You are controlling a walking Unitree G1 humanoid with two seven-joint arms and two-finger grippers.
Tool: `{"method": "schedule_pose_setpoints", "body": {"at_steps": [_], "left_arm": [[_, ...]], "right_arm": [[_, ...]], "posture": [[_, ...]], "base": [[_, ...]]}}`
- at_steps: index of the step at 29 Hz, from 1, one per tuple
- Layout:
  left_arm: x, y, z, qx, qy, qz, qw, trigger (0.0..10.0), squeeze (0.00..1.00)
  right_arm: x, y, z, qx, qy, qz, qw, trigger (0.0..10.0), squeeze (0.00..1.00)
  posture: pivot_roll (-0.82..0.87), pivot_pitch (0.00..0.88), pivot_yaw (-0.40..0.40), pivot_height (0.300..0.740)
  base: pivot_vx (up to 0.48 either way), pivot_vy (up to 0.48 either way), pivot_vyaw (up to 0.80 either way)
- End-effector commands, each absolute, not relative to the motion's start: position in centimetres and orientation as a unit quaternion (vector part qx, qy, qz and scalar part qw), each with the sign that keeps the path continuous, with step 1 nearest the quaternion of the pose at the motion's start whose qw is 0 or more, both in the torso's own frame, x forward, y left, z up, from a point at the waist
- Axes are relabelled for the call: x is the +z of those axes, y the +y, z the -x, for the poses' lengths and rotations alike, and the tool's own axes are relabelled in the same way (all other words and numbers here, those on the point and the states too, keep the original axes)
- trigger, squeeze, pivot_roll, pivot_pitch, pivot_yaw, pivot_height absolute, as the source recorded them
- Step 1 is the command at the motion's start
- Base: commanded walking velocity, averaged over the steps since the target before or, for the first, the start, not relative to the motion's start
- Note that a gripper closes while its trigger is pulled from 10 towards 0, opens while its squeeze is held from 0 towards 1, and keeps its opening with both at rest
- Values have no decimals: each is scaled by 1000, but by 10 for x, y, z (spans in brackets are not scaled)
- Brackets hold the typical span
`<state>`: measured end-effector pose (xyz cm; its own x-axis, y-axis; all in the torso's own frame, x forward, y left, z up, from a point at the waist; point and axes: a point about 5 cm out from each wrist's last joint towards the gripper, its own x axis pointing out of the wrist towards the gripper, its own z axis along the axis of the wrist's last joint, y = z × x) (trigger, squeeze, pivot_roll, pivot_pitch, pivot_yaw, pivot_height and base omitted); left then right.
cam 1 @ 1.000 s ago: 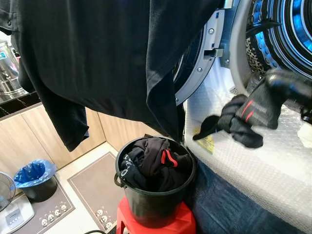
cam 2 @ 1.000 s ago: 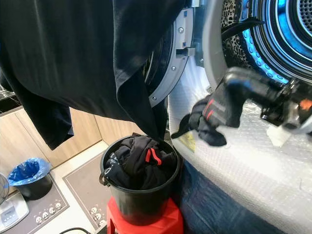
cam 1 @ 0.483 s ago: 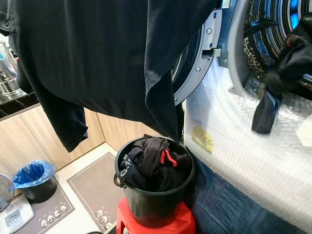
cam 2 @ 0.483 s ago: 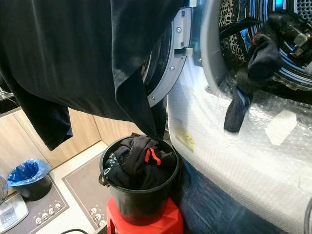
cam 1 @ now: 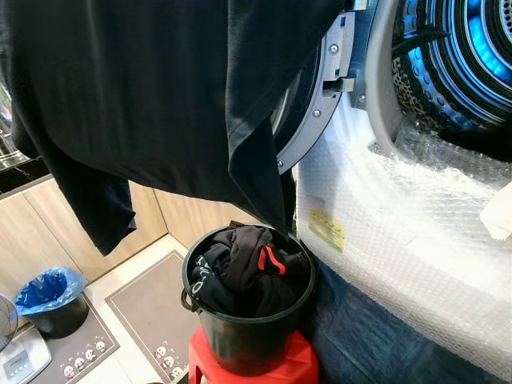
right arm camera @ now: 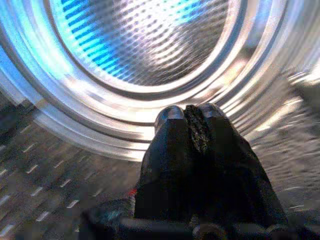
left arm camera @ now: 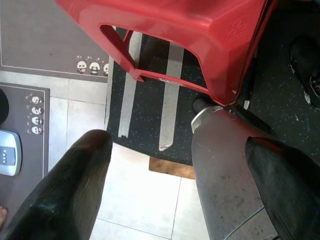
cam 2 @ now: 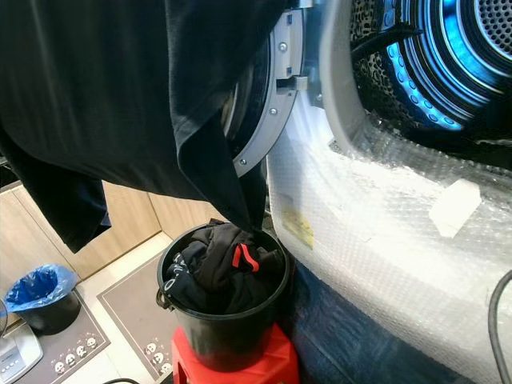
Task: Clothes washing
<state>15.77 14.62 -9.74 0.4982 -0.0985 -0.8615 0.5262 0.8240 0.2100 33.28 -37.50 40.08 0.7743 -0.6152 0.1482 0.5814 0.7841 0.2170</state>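
Your right claw (right arm camera: 191, 112) is inside the washer drum (right arm camera: 150, 45), fingers clenched on a dark sock (right arm camera: 197, 127) — perforated back wall straight ahead; left claw (left arm camera: 175, 185), released, hangs beside the red stool (left arm camera: 200, 35).

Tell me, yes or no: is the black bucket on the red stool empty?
No, the black bucket holds a heap of dark clothes.

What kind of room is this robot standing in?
Probably a home laundry corner beside a kitchen. An open front-loading washing machine with a blue-lit drum stands by a black bucket of dark clothes, with wooden cabinets on the robot's left.
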Motion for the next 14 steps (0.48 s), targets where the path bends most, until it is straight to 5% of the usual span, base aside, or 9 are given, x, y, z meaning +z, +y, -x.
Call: {"method": "schedule_pose_setpoints", "body": {"at_steps": [1,5,6,14], "left_arm": [[-105,148,-139,-195,499,-227,814,10000,0],[-105,148,-140,-194,497,-227,814,10000,0],[-105,148,-140,-194,497,-228,815,10000,0],[-104,149,-142,-188,497,-225,817,10000,0]], "right_arm": [[415,-375,-329,-341,-125,-72,929,10000,0],[418,-365,-337,-344,-121,-48,930,10000,39],[417,-361,-340,-341,-118,-38,932,10000,1000],[421,-349,-347,-334,-115,-9,935,10000,1000]], "posture": [[-197,0,39,740],[-197,0,40,740],[-197,0,43,740],[-189,0,41,740]], "base": [[0,0,0],[0,0,0],[0,0,0],[0,0,0]]}}
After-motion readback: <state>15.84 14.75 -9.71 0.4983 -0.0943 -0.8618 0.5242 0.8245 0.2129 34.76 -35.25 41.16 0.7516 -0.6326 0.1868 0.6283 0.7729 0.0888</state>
